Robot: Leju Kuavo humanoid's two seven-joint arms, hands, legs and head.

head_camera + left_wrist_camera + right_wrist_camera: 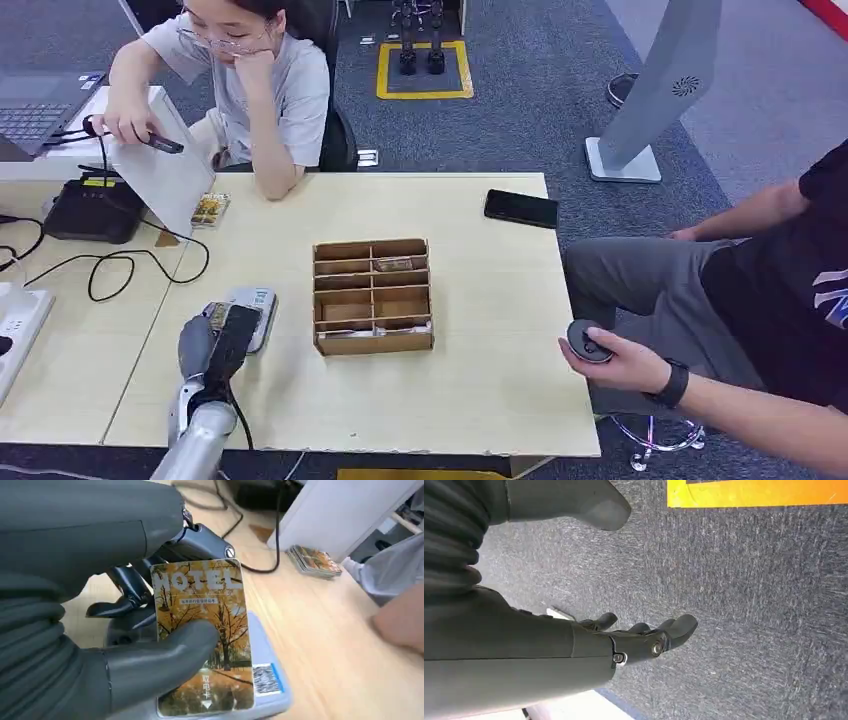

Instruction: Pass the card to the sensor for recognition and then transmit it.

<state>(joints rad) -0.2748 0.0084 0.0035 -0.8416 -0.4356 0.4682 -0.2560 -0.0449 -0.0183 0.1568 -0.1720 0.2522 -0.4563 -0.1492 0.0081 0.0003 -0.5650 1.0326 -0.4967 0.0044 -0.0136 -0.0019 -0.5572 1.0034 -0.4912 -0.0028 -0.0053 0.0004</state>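
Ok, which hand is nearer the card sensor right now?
Left. The left hand holds the card right over the sensor on the table. The right hand hangs over the carpet floor, holding nothing, away from the sensor.

Office/lab: I'm at a desk [480, 300] on grey carpet [540, 100], laptop [35, 105] far left, yellow floor marking [425, 92].

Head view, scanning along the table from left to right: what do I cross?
White power strip → left hand holding the card over the grey sensor → cardboard divider box → black phone → a person's hand with a round black object.
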